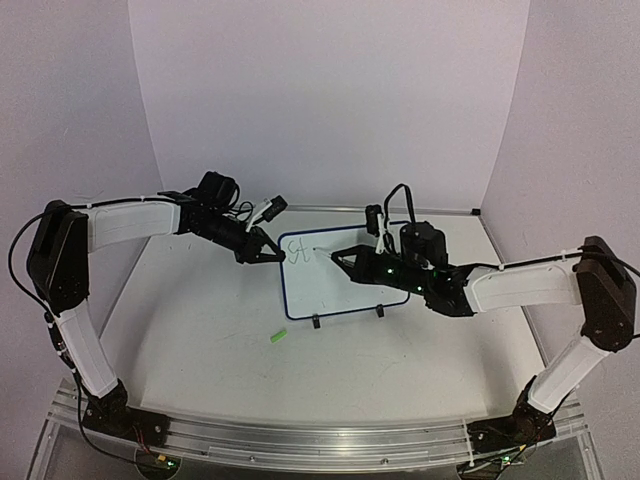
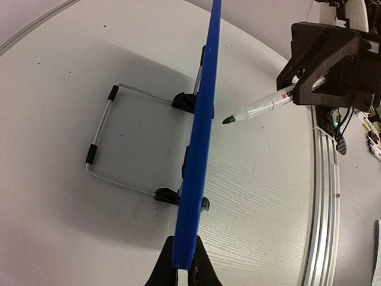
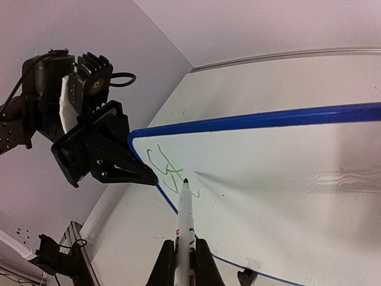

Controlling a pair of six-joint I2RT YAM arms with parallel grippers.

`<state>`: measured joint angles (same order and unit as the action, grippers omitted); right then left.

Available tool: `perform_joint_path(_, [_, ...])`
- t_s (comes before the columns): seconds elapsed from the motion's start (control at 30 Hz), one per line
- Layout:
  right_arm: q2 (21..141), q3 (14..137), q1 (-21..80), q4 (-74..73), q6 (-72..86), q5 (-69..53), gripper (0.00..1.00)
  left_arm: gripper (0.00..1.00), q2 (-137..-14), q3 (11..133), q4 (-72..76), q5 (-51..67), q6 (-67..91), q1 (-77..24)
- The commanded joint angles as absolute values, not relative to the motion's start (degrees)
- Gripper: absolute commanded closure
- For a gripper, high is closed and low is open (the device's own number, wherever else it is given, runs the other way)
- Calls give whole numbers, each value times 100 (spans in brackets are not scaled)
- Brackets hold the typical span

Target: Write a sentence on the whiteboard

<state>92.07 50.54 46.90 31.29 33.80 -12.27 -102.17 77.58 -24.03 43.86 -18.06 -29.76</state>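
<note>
The whiteboard (image 1: 345, 275) with its dark blue frame stands on the table on two black clip feet. My left gripper (image 1: 272, 256) is shut on its left edge; the left wrist view shows the blue frame (image 2: 199, 155) edge-on between the jaws, with the wire stand (image 2: 101, 149) behind. My right gripper (image 1: 338, 256) is shut on a white marker (image 3: 184, 226) with a green tip. The tip sits at the board's face just right of the sentence (image 3: 168, 173), which is two green letters, about "St", in the upper left corner. The marker also shows in the left wrist view (image 2: 262, 107).
A small green marker cap (image 1: 278, 337) lies on the table in front of the board's left side. Purple walls close the back and sides. A metal rail (image 1: 300, 440) runs along the near edge.
</note>
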Motion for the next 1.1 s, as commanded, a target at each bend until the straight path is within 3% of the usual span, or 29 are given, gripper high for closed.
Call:
perform_joint_path(0.0, [9190,5066,4677,3296,3313,-1219,100,100,-10163,7893,-2615,4124,-1912,-3032])
perform_joint_path(0.4, [9528,5305,4675,3296,3375,-1192,100,100,-10169,7890,-2617,4113,-1921,-3044])
perform_joint_path(1.07, [9082,5057,4670,3293,3339,-625,100,100,-10207,7895,-2624,4113,-1928,-3056])
